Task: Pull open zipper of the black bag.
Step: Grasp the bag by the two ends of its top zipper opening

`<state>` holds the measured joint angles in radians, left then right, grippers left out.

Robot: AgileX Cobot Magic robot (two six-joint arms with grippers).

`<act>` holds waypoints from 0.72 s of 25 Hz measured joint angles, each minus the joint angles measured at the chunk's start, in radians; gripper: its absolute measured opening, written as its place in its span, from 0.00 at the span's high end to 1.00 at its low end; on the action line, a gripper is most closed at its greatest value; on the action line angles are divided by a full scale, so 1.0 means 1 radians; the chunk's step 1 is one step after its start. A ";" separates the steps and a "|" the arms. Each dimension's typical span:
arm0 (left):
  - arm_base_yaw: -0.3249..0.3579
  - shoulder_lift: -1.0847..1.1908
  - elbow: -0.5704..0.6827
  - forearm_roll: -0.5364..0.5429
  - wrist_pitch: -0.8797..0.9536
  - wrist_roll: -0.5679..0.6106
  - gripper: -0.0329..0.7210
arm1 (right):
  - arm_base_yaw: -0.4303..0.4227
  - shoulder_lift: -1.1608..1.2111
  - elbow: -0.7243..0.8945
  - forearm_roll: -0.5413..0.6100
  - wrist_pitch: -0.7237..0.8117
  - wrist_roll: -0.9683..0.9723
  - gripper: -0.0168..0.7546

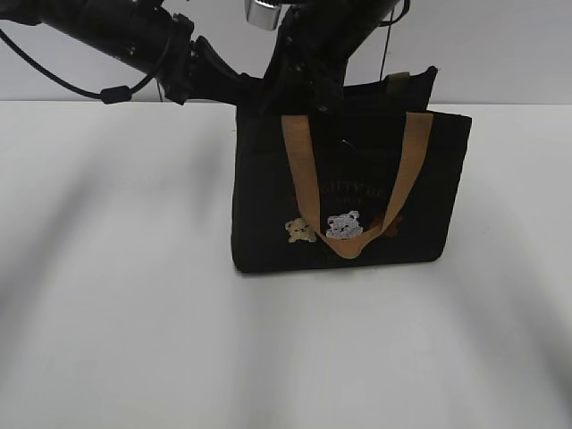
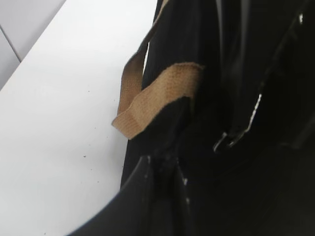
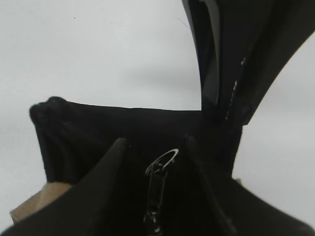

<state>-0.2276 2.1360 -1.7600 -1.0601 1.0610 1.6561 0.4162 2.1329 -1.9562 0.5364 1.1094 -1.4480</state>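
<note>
White counter [image 1: 134,313]. Black bag [image 1: 268,214] upright under both arms. Left end effector [image 2: 165,169] clenched on bag's end fabric. Right end effector [image 3: 157,147] parted astride silvery zipper [image 3: 158,169] pull, ungripped. Step: grasping pull. Next: close, then draw along the top edge.

The black bag [image 1: 349,179] stands upright on the white counter [image 1: 134,295], its tan handle hanging down the front over reddish lettering and small bear patches. Along its top edge, the zipper's silvery metal pull tab [image 3: 156,189] dangles against dark fabric.
</note>
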 joint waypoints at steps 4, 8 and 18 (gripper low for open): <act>0.000 0.000 0.000 0.000 0.000 -0.004 0.89 | 0.000 0.000 0.000 -0.015 -0.001 0.003 0.62; 0.000 0.000 0.000 0.000 0.000 -0.009 0.89 | 0.004 0.000 -0.002 -0.046 -0.008 0.006 0.61; 0.000 0.000 0.000 0.008 0.000 -0.012 0.89 | 0.007 0.024 -0.008 -0.053 -0.015 0.036 0.70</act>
<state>-0.2276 2.1360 -1.7600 -1.0517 1.0610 1.6444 0.4230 2.1567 -1.9647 0.4833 1.0949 -1.4118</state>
